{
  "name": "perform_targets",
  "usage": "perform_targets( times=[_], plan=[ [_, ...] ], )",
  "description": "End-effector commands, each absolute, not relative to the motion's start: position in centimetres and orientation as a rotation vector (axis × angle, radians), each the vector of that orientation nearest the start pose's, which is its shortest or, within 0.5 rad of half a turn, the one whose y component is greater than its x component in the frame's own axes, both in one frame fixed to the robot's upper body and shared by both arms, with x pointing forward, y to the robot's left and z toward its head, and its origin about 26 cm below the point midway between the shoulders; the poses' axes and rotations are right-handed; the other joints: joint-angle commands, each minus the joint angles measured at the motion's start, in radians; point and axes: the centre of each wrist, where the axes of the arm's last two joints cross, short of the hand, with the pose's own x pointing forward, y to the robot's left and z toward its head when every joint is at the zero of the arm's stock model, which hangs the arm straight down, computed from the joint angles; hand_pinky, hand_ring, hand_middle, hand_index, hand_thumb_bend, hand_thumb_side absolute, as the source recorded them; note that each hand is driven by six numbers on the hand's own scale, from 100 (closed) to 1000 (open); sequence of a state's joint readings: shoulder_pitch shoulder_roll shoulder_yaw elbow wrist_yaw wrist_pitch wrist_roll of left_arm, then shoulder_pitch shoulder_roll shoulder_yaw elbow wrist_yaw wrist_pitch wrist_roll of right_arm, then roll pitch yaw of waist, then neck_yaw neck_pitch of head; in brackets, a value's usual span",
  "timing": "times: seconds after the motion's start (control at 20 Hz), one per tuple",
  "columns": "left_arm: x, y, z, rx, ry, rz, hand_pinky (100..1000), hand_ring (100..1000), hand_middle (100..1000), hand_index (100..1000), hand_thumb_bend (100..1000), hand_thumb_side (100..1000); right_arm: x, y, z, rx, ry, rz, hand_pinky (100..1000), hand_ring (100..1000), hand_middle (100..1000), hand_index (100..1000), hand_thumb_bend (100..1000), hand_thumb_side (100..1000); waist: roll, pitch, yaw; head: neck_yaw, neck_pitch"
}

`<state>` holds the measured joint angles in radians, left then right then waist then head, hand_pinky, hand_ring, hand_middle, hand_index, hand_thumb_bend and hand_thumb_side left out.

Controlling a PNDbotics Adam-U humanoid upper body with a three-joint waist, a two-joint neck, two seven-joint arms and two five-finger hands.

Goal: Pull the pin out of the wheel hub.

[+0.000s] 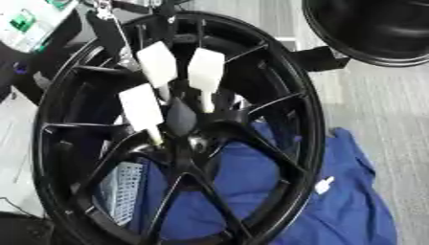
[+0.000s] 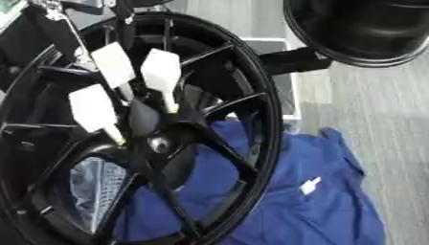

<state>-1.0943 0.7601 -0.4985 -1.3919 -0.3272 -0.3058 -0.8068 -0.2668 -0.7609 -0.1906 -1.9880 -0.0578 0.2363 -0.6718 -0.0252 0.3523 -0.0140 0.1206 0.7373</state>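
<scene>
Pins: three white, light, rigid paddle-headed pins (image 1: 205, 72) at the wheel hub (image 1: 194, 139), 12 o'clock. Grasp the flat head. Left hand partly visible; fingers cannot be judged.

grey floor (image 1: 385, 95), blue cloth (image 1: 352, 201)

Blue cloth (image 1: 335, 191) crumpled in front of me, near right, on grey floor (image 1: 385, 95). Small white piece (image 1: 323, 184) lies on the cloth toward its right side. Second black round rim (image 1: 368, 28) at far right, cut off by the edge. Grey perforated panel (image 1: 124, 189) near left. White box with green print (image 1: 25, 24) at far left corner.
</scene>
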Motion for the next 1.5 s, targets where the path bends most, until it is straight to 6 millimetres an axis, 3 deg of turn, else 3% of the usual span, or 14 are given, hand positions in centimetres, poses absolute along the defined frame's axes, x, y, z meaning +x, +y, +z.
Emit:
perform_targets(
  times=[0.05, 0.3, 0.45, 0.9, 1.3, 1.5],
  plan=[
    [41.2, 22.9, 34.5, -0.713, 1.765, 2.942, 744, 626, 548, 691, 625, 100, 27.7, -35.9, 28.0, -1.086, -2.201, -0.198, 675, 629, 570, 754, 100, 447, -0.001, -0.026, -0.001, 0.009, 0.001],
    [41.6, 22.7, 33.6, -0.682, 1.729, 2.971, 768, 673, 625, 745, 663, 100, 27.7, -36.0, 27.9, -1.09, -2.203, -0.217, 675, 630, 570, 754, 100, 447, -0.001, -0.025, -0.002, 0.017, 0.002],
    [41.7, 22.6, 33.2, -0.651, 1.726, 2.985, 773, 675, 626, 753, 665, 100, 27.7, -36.0, 27.9, -1.093, -2.204, -0.221, 676, 631, 571, 754, 100, 443, -0.001, -0.025, -0.002, 0.021, 0.004],
    [41.6, 22.0, 33.2, -0.637, 1.726, 2.997, 764, 642, 573, 741, 652, 100, 27.7, -36.0, 27.8, -1.098, -2.203, -0.232, 676, 632, 571, 753, 100, 439, 0.001, -0.03, 0.002, 0.025, 0.013],
    [41.6, 21.8, 33.2, -0.626, 1.745, 3.001, 711, 579, 511, 691, 538, 100, 27.7, -36.0, 27.8, -1.101, -2.198, -0.242, 676, 634, 572, 750, 100, 437, 0.002, -0.031, 0.003, 0.025, 0.013],
    [41.4, 21.6, 33.4, -0.612, 1.76, 2.992, 705, 570, 499, 683, 529, 100, 27.7, -36.0, 27.7, -1.103, -2.196, -0.247, 676, 634, 572, 750, 100, 437, 0.002, -0.031, 0.005, 0.025, 0.015]
  ],
)
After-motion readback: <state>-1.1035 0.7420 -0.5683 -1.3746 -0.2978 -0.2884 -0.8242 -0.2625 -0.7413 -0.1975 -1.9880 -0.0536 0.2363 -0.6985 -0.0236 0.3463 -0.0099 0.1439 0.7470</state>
